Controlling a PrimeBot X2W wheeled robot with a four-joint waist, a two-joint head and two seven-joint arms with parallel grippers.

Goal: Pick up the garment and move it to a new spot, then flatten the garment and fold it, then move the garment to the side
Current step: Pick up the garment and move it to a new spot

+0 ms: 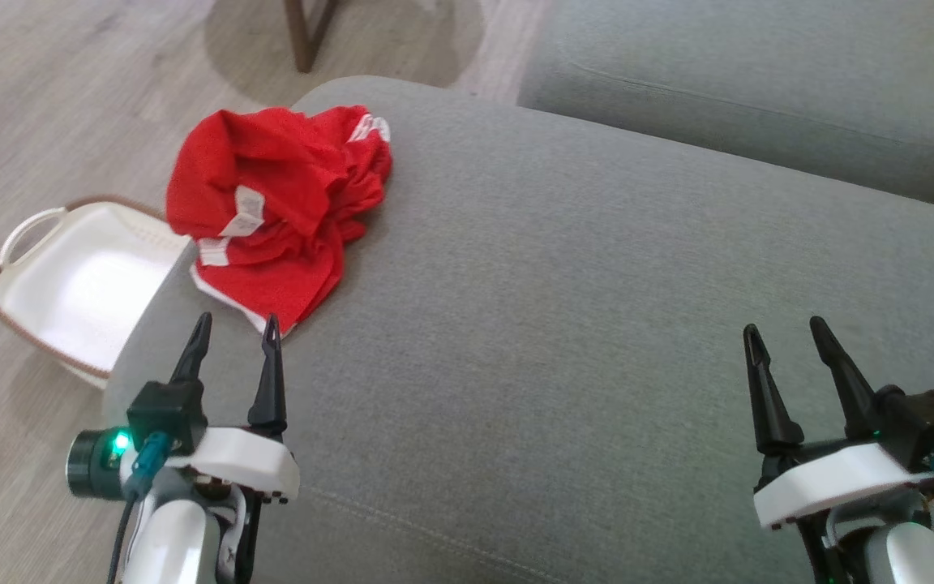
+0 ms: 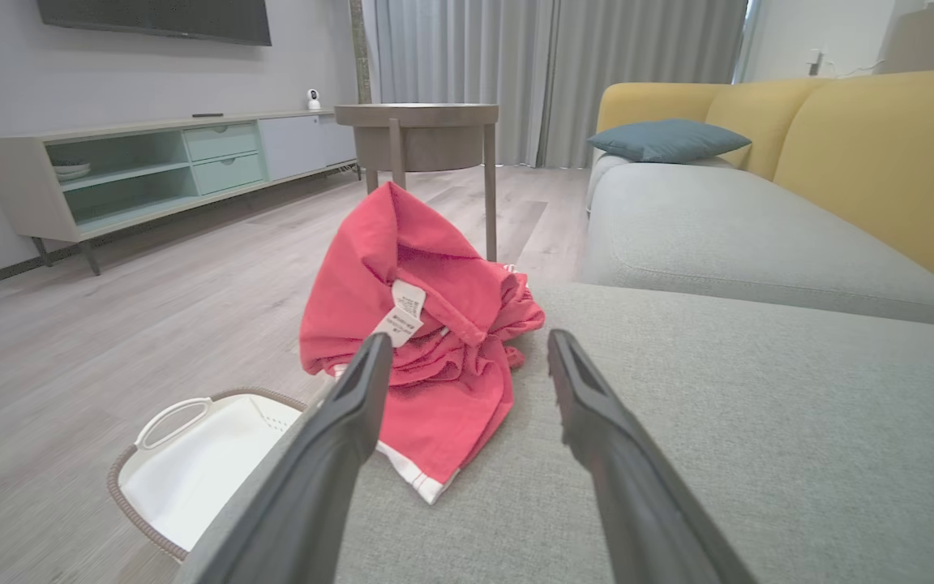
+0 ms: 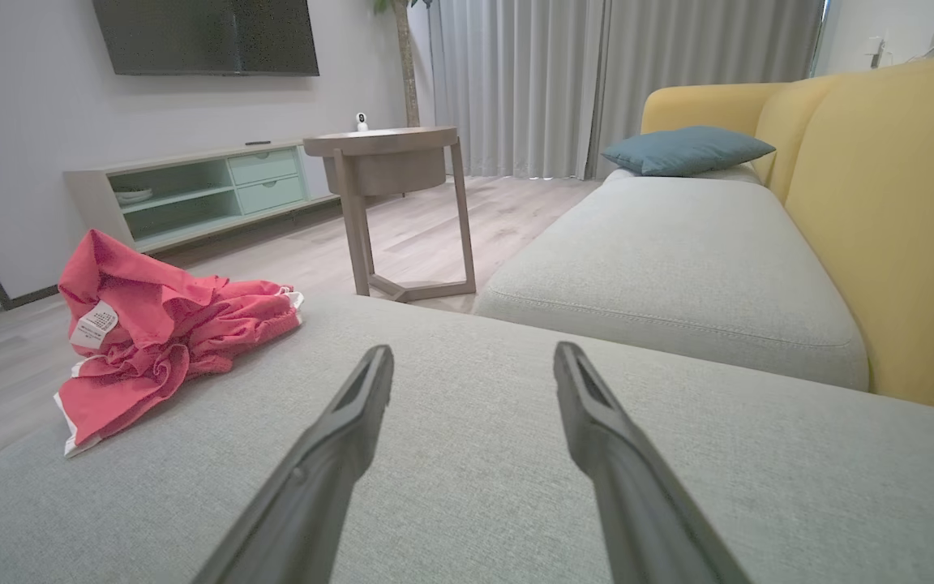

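Red garment (image 1: 289,162) lies crumpled at the left edge of the grey sofa seat (image 1: 564,341), just beyond the left hand (image 1: 236,324), fingers spread and empty; right hand (image 1: 785,324) likewise released, well apart; best to pinch a thick fold near the label (image 1: 244,211), not the thin hem (image 1: 224,294).

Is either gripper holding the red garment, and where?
Nothing is held. The left gripper and right gripper are open; the garment lies crumpled on the cushion.

A grey fabric sofa cushion (image 1: 597,324) carries a crumpled red garment (image 1: 272,203), heaped near its far left corner. Just beside that corner, a white handled basket (image 1: 70,284) stands on the pale wood floor (image 1: 45,97).
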